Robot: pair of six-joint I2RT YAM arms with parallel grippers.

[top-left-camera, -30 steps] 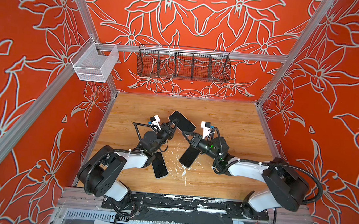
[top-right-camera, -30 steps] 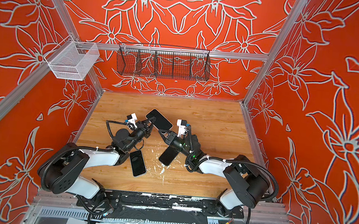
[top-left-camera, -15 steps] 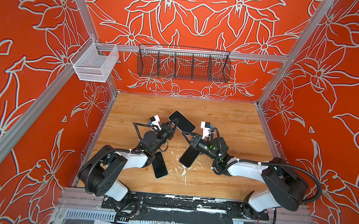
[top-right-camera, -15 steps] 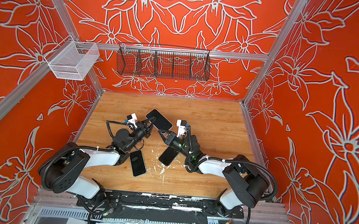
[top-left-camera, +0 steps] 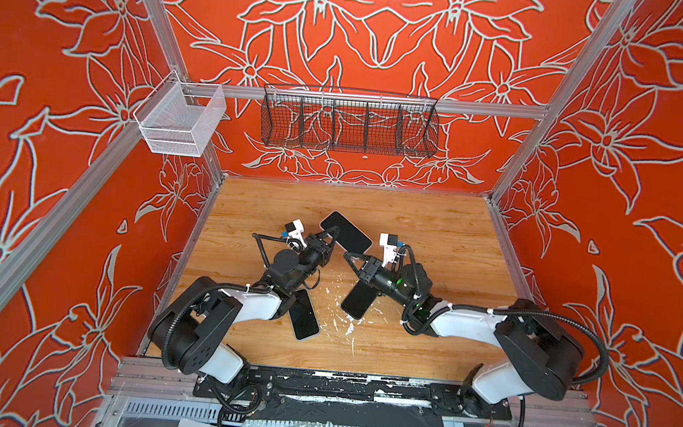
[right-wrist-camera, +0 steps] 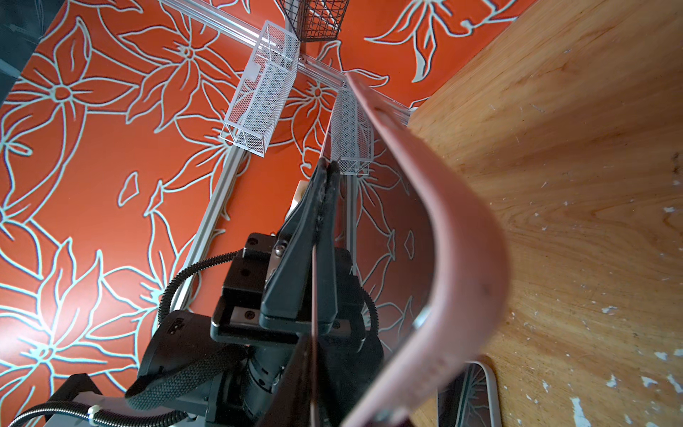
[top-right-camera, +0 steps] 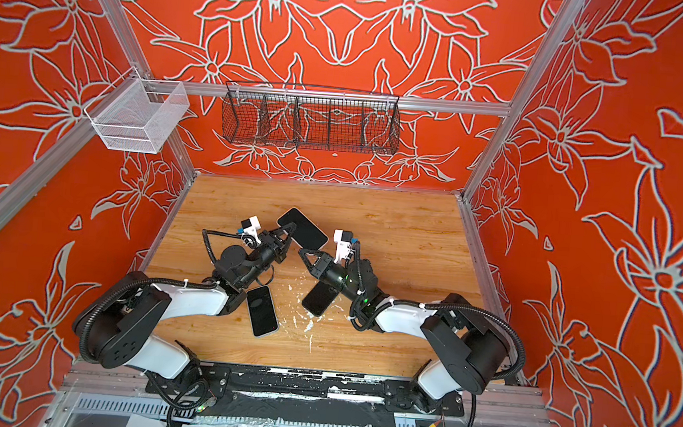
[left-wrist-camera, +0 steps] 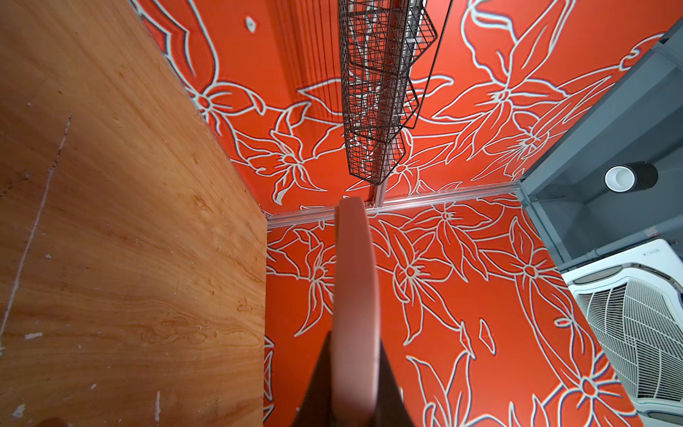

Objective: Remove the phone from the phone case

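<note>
The phone (top-left-camera: 346,232) (top-right-camera: 303,228), dark screen up, hangs tilted above the wooden table in its pink phone case (left-wrist-camera: 354,295) (right-wrist-camera: 462,240). My left gripper (top-left-camera: 333,234) (top-right-camera: 290,229) (left-wrist-camera: 354,369) is shut on the cased phone's edge, and the pink rim shows between its fingers. My right gripper (top-left-camera: 347,256) (top-right-camera: 301,253) (right-wrist-camera: 314,369) has its tips at the phone's near corner. Its fingers stand close together along the phone's edge. In the right wrist view the screen mirrors the scene, and the far finger is hidden.
Two more phones lie flat on the table (top-left-camera: 434,230), one (top-left-camera: 304,315) by the left arm and one (top-left-camera: 359,301) (right-wrist-camera: 469,395) under the right arm. A black wire basket (top-left-camera: 349,121) hangs on the back rail and a white mesh basket (top-left-camera: 178,120) on the left rail. White flecks mark the wood.
</note>
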